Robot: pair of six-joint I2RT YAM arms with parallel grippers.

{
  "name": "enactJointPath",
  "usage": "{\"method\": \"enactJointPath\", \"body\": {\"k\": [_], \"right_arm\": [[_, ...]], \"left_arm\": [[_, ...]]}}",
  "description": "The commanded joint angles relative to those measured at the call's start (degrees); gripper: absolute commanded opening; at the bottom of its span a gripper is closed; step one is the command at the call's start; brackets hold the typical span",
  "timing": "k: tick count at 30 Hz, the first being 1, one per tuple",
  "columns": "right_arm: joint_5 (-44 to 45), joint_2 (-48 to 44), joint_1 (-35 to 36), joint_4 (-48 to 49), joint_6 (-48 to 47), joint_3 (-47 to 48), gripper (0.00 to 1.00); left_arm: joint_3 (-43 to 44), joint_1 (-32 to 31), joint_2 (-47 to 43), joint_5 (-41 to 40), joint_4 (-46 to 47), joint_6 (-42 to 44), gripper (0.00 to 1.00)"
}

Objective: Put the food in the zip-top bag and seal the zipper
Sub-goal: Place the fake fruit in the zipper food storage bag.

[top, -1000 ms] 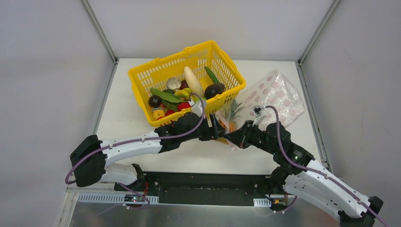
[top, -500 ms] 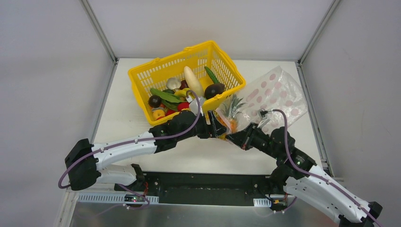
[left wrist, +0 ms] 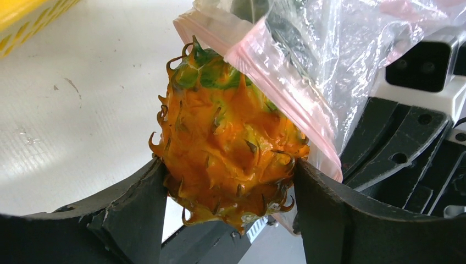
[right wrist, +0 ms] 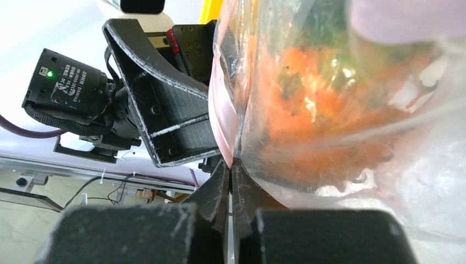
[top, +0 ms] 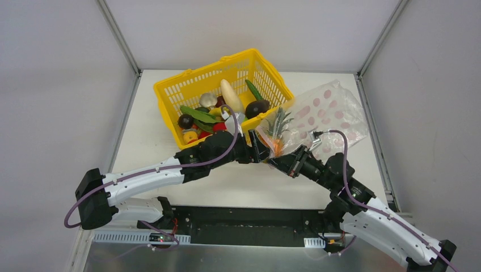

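Holding the toy pineapple (left wrist: 231,137) clamped in my left gripper (left wrist: 229,177), leafy crown inside the zip-top bag (left wrist: 340,44) beside the yellow basket (top: 193,86); my right gripper (right wrist: 231,175) is pinched shut on its zipper (right wrist: 218,122).

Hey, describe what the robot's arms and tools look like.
Both arms have white links with black joints: left arm, right arm. A purple cable runs along each. The left tool and right tool have matte black, wedge-shaped fingers.

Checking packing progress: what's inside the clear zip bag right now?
An orange toy pineapple is partly inside the zip-top bag, leafy crown first; its base sticks out. Crinkled plastic hides anything deeper.
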Motion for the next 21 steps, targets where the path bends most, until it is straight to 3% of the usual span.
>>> {"method": "enactJointPath", "body": {"k": [1,4,11,21], "right_arm": [[-0.02,-1.54,0.55,3.74,3.28,-0.36,0.0],[0.56,-1.89,0.49,5.49,5.2,-0.8,0.0],[0.32,-0.51,0.54,11.66,9.36,-2.68,0.0],[-0.6,0.99,0.52,20.22,14.21,-3.67,0.0]], "left_arm": [[7.25,-1.22,0.38,2.73,-2.16,6.63,0.51],[11.78,-1.76,1.38,2.12,-9.7,9.78,0.55],[13.86,-2.76,0.44,2.95,-11.2,13.61,0.73],[18.71,-2.77,-0.83,8.62,-19.79,21.73,0.86]]}}
